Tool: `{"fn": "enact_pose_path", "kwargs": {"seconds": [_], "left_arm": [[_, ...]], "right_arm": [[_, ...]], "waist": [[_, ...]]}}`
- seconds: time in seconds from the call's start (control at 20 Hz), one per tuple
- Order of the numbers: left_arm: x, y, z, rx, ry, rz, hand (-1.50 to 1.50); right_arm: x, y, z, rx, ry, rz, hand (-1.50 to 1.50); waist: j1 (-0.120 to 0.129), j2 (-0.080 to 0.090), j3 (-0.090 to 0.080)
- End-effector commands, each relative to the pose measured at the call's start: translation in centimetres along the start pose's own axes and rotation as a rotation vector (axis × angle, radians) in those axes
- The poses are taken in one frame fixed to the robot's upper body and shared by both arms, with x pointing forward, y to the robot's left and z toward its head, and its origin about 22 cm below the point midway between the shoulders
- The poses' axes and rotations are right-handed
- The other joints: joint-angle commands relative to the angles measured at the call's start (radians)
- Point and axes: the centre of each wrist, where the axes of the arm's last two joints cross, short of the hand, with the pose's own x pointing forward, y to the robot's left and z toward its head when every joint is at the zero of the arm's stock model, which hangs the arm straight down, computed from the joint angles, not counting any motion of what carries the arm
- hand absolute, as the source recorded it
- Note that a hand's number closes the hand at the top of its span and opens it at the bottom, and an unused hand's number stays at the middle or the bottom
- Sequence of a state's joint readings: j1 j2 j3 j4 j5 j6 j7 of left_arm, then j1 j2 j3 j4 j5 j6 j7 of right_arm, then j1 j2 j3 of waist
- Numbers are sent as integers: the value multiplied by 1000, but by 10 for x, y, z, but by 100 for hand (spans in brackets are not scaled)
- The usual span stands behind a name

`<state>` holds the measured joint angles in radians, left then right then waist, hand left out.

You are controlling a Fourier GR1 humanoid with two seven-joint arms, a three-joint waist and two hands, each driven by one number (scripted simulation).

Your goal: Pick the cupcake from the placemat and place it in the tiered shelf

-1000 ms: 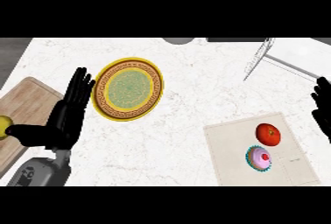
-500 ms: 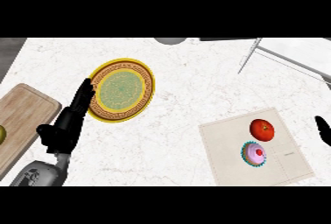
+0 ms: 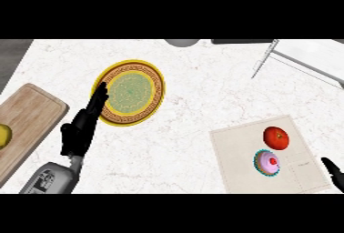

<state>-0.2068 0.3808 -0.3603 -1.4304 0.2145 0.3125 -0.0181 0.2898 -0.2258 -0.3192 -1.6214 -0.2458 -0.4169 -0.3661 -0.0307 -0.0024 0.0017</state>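
Observation:
The cupcake (image 3: 267, 162), pink frosting in a teal wrapper, sits on the beige placemat (image 3: 235, 159) at the lower right, just below a red tomato (image 3: 276, 138). Only the tips of my right hand (image 3: 332, 170) show at the right edge, to the right of the placemat and apart from the cupcake. My left hand (image 3: 82, 128) rests open at the left, fingers straight and pointing up, overlapping the rim of a yellow patterned plate (image 3: 132, 93). Thin metal bars of the tiered shelf (image 3: 269, 57) show at the upper right.
A wooden cutting board (image 3: 27, 123) lies at the left edge with a yellow fruit (image 3: 3, 135) on it. A grey round object (image 3: 181, 42) sits at the top edge. White marble counter (image 3: 194, 104) spans the middle.
The view has barely shifted, so everything sits in about the same place in frame. My right hand has dropped from the right edge's middle to its lower corner. My left hand keeps its open pose.

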Motion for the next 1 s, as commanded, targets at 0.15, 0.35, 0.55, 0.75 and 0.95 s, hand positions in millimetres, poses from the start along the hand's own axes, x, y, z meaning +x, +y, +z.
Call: {"fn": "enact_pose_path", "kwargs": {"seconds": [0.15, 0.35, 0.55, 0.75, 0.95], "left_arm": [[4, -14, -2, -32, -9, -7, 0], [6, -13, -6, -23, -4, 4, 0], [-9, 6, 10, -33, -2, -18, 0], [1, 3, 0, -38, -20, 9, 0], [1, 2, -6, -39, -9, 0, 0]], "right_arm": [[30, -19, 3, 315, 21, 166, -150], [83, -25, 3, 389, 35, 256, -150], [117, -19, 16, 446, 73, 386, -150], [139, -13, 12, 577, 141, 576, -150], [164, 1, 25, 628, 162, 760, -150]], "waist": [[24, 2, -3], [20, 2, -5], [32, 3, -6], [39, 7, -6], [43, 8, -6]]}}
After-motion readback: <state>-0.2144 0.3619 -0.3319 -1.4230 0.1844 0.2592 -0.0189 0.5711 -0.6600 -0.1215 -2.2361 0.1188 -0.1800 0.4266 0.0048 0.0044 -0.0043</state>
